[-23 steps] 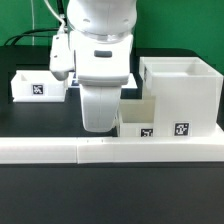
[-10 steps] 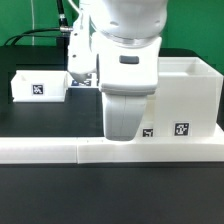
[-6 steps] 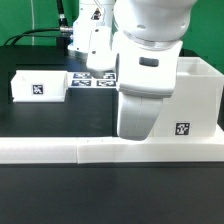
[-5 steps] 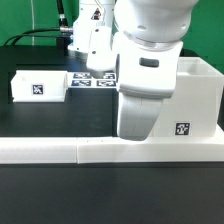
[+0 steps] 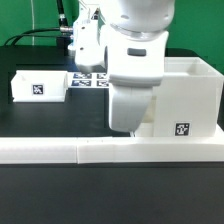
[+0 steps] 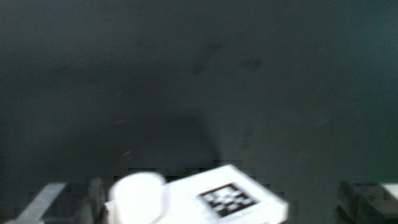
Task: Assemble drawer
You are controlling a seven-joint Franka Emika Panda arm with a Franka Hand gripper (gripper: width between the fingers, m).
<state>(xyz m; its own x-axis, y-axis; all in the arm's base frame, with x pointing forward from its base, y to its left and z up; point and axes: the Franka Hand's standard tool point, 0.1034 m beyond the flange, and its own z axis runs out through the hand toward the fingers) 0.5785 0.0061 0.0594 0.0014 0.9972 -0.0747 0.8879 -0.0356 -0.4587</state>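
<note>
The tall white open box casing [image 5: 186, 95] stands at the exterior view's right, with a tag low on its front. One small white tray [image 5: 38, 86] with a tag sits at the left. The arm's white hand [image 5: 135, 95] hangs just left of the casing and hides the gripper and whatever lies under it. In the wrist view my gripper [image 6: 212, 197] is open. Its dark fingers [image 6: 54, 203] stand on either side of a second small tray [image 6: 249, 185], which shows a round knob [image 6: 139, 198] and a tag. They do not touch it.
The long low white L-shaped wall [image 5: 100, 150] runs along the front of the black table. The marker board [image 5: 92, 80] lies flat behind the arm, between the left tray and the casing. Black cables hang at the back left.
The arm swung to the exterior view's right toward the casing, covering the small tray in front of it, then shifted slightly back left.
</note>
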